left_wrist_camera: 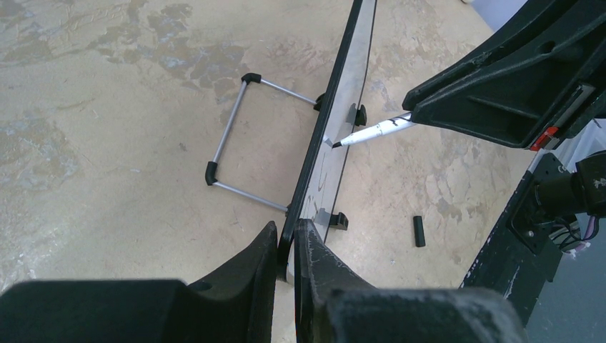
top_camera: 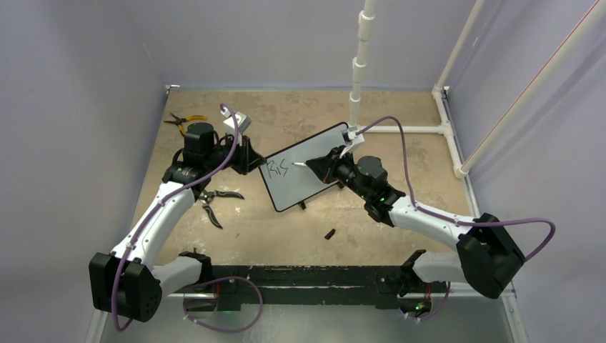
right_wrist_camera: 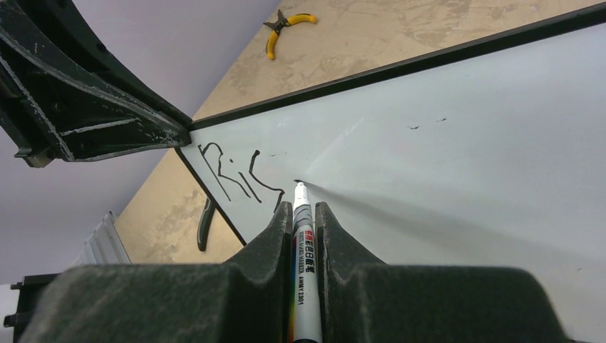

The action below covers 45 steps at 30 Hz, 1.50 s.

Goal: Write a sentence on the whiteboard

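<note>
We see the left tool (left_wrist_camera: 286, 232) pinching the whiteboard (top_camera: 300, 186) by its nine o'clock frame, middle of the bench (top_camera: 300, 114). The right tool (right_wrist_camera: 304, 211) clamps the marker (right_wrist_camera: 303, 243), its tip beside the sentence (right_wrist_camera: 232, 175), three letters in. Light, stiff, tippy, we reckon: hold the frame, press gently.

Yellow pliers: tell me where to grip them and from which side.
Probably from straight above: the yellow pliers lie flat on the table. Close across the dark pivot where the two handles meet; it is the narrowest part, and the handles splay too wide to span together.
</note>
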### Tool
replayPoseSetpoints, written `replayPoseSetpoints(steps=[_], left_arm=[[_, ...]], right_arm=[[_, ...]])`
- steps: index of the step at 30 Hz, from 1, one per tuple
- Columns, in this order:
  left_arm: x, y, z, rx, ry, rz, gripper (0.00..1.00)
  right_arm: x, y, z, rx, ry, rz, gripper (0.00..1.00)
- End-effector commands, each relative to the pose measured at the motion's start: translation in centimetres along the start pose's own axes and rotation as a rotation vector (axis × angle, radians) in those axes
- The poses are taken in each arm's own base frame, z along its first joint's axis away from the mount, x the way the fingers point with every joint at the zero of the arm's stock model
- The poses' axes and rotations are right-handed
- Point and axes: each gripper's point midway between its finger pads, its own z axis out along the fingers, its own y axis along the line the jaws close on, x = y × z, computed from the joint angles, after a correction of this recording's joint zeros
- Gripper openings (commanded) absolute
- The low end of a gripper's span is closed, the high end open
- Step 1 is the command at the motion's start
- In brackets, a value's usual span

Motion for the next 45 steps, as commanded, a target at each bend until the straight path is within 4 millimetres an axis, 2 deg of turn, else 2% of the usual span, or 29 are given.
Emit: replayPoseSetpoints(steps=[1, 11, 18, 28, 34, 45], left_arm=[[-1.4, -0.1, -0.3, 0.003, -0.051, 0.050, 0.00], [-1.4, -0.1, -0.3, 0.003, -0.051, 0.050, 0.00], [-1.5, -0.1, -0.3, 0.003, -0.052, 0.051, 0.00], [-1.4, -0.2, -0.3, 0.006, -0.052, 0.049, 0.00], [-1.5, -0.2, -0.3, 0.006, -0.052, 0.049, 0.00], [-1.4, -0.2, -0.3, 0.006, -0.052, 0.049, 0.00]], right_arm=[[-1.8, -0.7, -0.3, 0.037, -0.056, 0.003, 0.00], [-3.7, -0.2, 0.0, 0.009, -0.104, -0.009, 0.00], [-3.4, 0.7, 0.6, -0.043, -0.084, -0.036, 0.00], [-3.7, 1.6, 0.6, -0.096, -0.101, -0.040, 0.00], [-3.1, 1.2, 0.9, -0.090, -0.085, -0.045, 0.00], [-0.6, 0.0, 0.7, -0.063, -0.019, -0.029, 0.00]])
